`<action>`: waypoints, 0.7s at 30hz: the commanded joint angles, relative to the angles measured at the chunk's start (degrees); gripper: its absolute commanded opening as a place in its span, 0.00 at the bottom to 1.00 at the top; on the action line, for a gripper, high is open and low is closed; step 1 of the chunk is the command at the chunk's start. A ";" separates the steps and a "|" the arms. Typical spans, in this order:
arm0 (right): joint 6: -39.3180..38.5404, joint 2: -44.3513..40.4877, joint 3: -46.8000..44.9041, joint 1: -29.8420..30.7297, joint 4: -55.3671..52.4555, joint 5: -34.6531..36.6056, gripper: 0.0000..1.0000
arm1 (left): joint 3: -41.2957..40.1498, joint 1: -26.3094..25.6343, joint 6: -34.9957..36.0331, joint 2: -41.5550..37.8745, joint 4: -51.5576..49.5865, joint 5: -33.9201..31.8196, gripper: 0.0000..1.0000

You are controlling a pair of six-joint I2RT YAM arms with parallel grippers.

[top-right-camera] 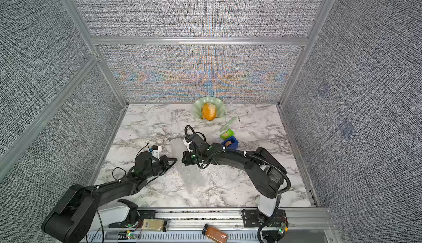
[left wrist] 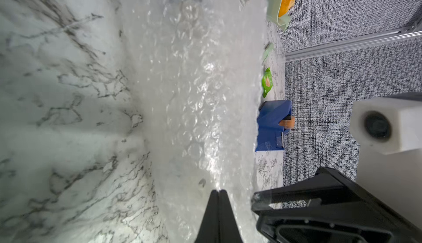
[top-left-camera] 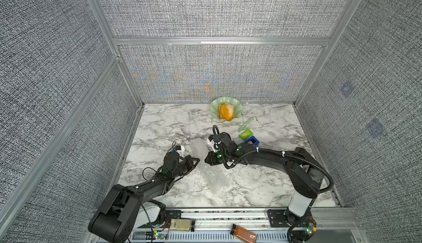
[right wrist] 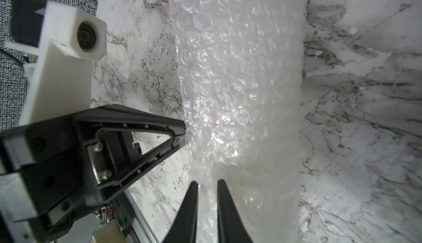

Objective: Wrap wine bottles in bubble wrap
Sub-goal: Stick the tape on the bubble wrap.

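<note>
Now L tool (left wrist: 218,192) fully closed at bubble wrap (top-left-camera: 210,175) edge; R tool (right wrist: 207,181) jaws barely apart at it.

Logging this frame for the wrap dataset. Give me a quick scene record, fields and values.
bubble wrap: rolled into a tube, lying on the marble table
left gripper: shut, tips at the roll's edge
right gripper: narrowly open, at the roll's opposite side
wine bottle: not plainly visible in the roll
nearby: blue tape dispenser, green packet
</note>
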 commanded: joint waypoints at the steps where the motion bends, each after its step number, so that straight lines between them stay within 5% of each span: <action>1: 0.15 0.53 -0.34 0.06 -0.73 -0.25 0.12 | 0.42 -0.04 0.23 -0.45 1.42 -0.47 0.00; 21: 0.31 2.96 -1.52 0.23 1.33 -1.96 0.04 | 1.36 -0.03 -0.99 -9.55 -4.40 -0.29 0.00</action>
